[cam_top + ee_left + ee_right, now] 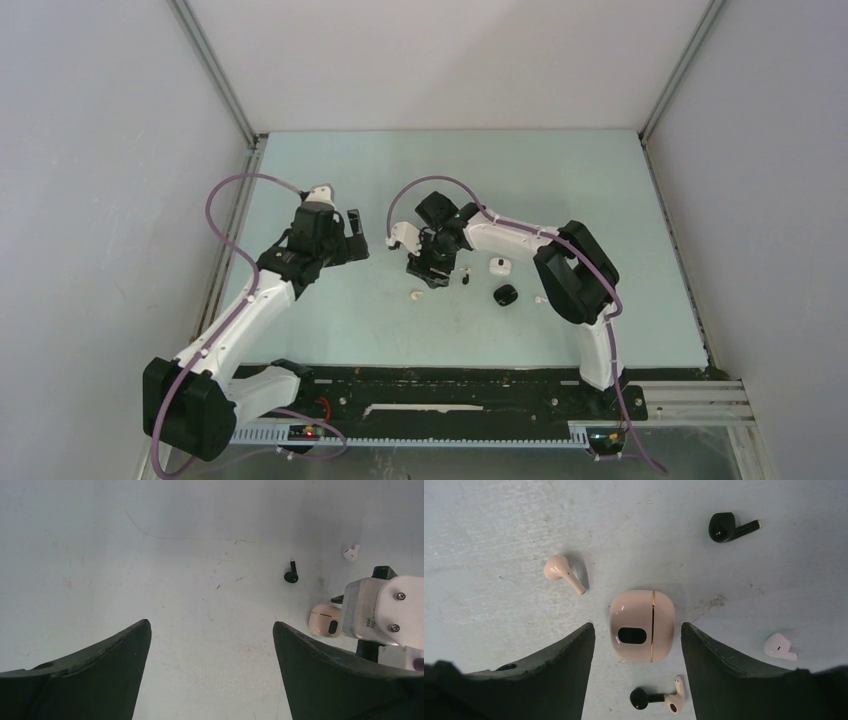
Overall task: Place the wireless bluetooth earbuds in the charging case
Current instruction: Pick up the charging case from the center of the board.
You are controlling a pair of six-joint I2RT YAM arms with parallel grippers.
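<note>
The right gripper (638, 627) hung released over the middle of the desk (499, 530). Its jaws straddled the shut cream case (636, 611), with a sliver of bare surface on each side, thinner on the right. The left gripper (210, 630) stood wide and empty further left.

Every earbud lay loose on the desk, none in a case:
- a cream earbud (563, 572) far-left of the case
- a black earbud (729, 527) far-right of it
- a white earbud (780, 647) to its right, past the right finger
- a second black earbud (640, 698) and a second cream earbud (675, 702), together just near of the case

If the jaws closed from there, the right finger would likely touch first and shove or spin the smooth, rounded case. That could send it into the near pair. The squeeze would also run across the gold seam (653, 630), probably pinning the lid shut. Buds knocked aside could end up under the fingers, where they would be hard to pick up.
</note>
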